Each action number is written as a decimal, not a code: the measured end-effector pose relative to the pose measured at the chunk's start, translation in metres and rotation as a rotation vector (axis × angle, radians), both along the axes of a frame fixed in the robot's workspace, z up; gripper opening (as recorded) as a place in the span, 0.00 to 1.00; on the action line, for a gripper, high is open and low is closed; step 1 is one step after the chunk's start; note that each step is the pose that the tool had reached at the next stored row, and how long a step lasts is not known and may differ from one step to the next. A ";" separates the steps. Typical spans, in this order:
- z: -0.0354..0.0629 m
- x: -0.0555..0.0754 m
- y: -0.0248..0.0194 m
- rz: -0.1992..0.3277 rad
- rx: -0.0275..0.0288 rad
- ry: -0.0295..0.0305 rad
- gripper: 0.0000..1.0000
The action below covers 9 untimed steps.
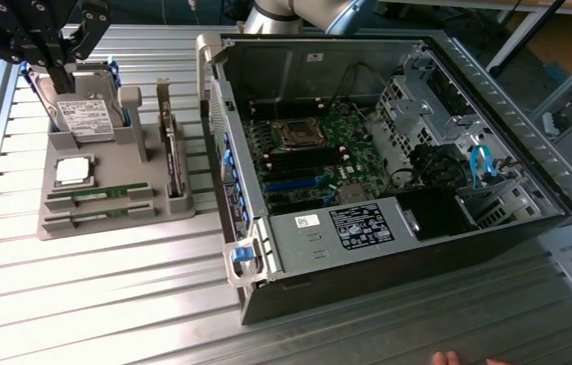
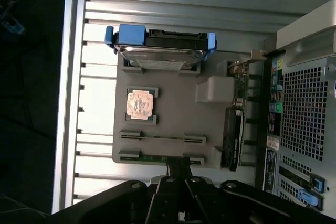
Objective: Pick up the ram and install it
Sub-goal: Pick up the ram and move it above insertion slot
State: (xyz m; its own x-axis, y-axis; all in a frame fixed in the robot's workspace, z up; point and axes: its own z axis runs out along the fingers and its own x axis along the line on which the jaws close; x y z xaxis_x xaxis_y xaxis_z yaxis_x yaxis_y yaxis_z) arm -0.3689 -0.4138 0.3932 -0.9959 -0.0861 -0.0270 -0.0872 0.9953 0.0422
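Two slim green ram sticks lie side by side in slots of the grey parts holder (image 1: 113, 163). One ram stick (image 1: 98, 193) (image 2: 163, 137) is nearer the processor, the other (image 1: 91, 217) (image 2: 157, 158) at the holder's edge. My black gripper (image 1: 64, 80) hangs at the exterior view's upper left, over the hard drive (image 1: 85, 115) and apart from the ram. In the wrist view the gripper (image 2: 178, 167) looks down on the holder (image 2: 173, 114), its fingers shut with nothing between them.
The holder also carries a square silver processor (image 1: 73, 171) (image 2: 139, 104) and a dark expansion card (image 1: 171, 156) (image 2: 232, 137). The open computer case (image 1: 388, 251) with its motherboard (image 1: 306, 156) lies to the exterior view's right. Fingertips of a hand (image 1: 449, 357) show at the bottom edge.
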 end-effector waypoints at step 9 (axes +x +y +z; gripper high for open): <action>0.0000 0.000 0.0000 0.149 -0.0020 0.0004 0.10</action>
State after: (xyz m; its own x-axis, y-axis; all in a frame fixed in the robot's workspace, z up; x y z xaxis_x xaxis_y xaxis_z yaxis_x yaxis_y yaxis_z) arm -0.3688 -0.4138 0.3933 -0.9721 -0.2333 -0.0263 -0.2342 0.9714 0.0402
